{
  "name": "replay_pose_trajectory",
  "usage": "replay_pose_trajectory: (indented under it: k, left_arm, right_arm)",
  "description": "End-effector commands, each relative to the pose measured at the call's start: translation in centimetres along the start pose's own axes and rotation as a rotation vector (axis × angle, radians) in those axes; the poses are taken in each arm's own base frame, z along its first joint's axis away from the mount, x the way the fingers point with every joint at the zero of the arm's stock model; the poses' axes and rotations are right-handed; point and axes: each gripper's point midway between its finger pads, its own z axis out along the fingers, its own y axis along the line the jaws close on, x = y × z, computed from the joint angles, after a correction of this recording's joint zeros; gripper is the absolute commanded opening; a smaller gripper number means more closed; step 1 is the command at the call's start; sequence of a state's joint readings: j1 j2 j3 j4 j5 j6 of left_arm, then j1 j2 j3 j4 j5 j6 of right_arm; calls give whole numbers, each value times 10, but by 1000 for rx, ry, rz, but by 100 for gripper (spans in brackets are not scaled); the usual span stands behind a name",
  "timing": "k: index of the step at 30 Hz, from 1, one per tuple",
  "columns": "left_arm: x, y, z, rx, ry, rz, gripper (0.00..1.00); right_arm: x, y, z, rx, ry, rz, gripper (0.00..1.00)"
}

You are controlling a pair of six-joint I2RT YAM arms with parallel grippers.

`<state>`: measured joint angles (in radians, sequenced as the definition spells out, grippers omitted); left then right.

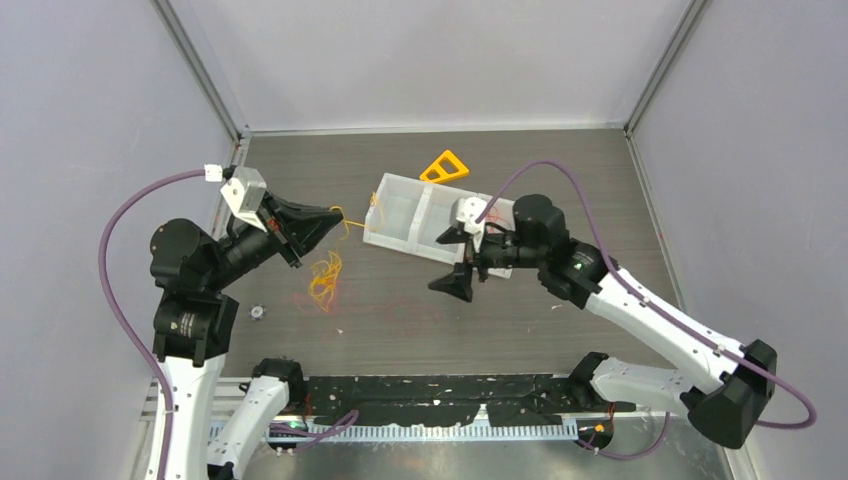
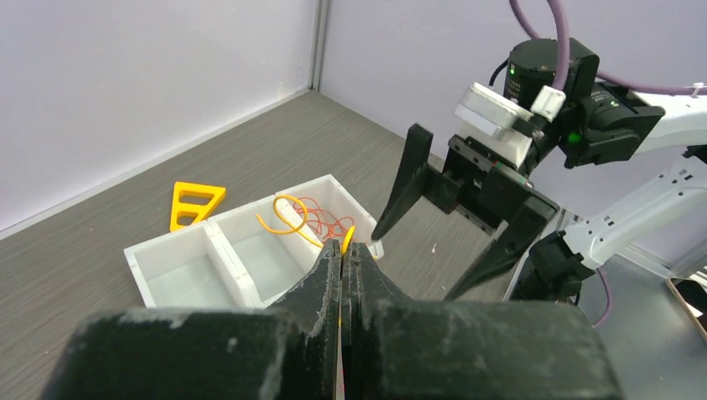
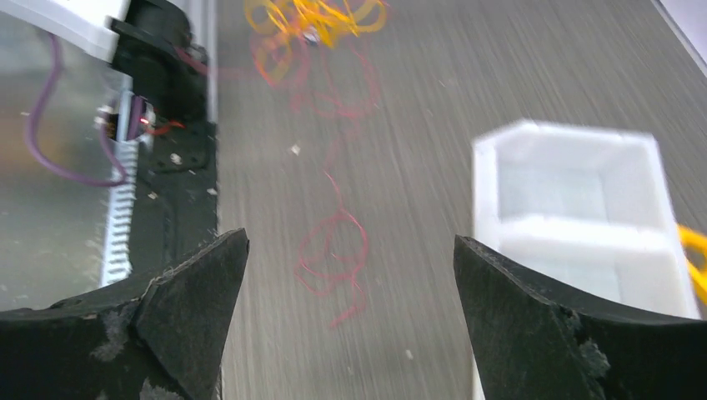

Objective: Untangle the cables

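My left gripper (image 1: 338, 222) is shut on a yellow cable (image 2: 286, 223). The cable loops out past the tips (image 2: 344, 247) over the white bin (image 2: 188, 250), where a thin orange-red cable (image 2: 327, 220) lies in the end compartment. A yellow and orange tangle (image 1: 325, 277) hangs in the air below the left gripper and shows at the top of the right wrist view (image 3: 313, 17). A thin red cable (image 1: 410, 316) lies loose on the table. My right gripper (image 1: 462, 262) is open and empty, hovering over that red cable (image 3: 333, 255) beside the bin (image 3: 584, 142).
An orange plastic triangle (image 1: 445, 167) lies behind the white bin (image 1: 400, 235). A small grey piece (image 1: 257, 312) lies near the left arm's base. A black rail (image 1: 440, 392) runs along the table's near edge.
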<state>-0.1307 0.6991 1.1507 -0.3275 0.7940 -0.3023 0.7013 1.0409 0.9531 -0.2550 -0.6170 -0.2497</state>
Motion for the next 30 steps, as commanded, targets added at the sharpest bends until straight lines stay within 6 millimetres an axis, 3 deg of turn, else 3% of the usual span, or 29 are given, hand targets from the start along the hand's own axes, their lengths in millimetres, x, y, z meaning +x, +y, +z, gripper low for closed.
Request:
replay_pose_trajectory:
  k: [1,2,3,4,10,13,14,17,18,20,27,30]
  left_arm:
    - [-3,-6,-2,12,-13,-9,0]
    - [-4,-6,-2,13,-13,-15,0]
    - [-4,-7,-2,15,-13,-20,0]
    - [-4,-7,-2,15,-14,-27,0]
    - [-8,-15,2,53,-26,-64,0]
    - [-17,-19,4,70,-46,-75,0]
    - [-22,-20,4,73,-54,-74,0]
    - [-47,-25,3,72,-96,-25,0]
    - [-56,-26,3,67,-110,-5,0]
    - [-78,-27,2,46,-148,25,0]
    - [-155,-29,-12,-62,-327,108,0]
    - [-189,-17,-24,-190,-409,136,0]
  right_arm:
    - [-44,14,41,-45,-130,-62,100]
    - [-61,19,50,-50,-190,-93,100]
    - [-61,18,60,-48,-200,-96,99]
    - [-74,21,66,-40,-252,-120,98]
    - [-93,10,113,13,-340,-107,96]
    - [-64,2,140,24,-275,-81,79]
    - [-42,0,146,30,-225,-60,70]
    - [7,2,144,20,-137,-12,49]
    - [28,7,139,11,-105,11,38]
    - [53,14,132,-10,-62,40,27]
    - [113,26,104,-67,82,173,25]
    - [135,27,95,-80,135,230,25]
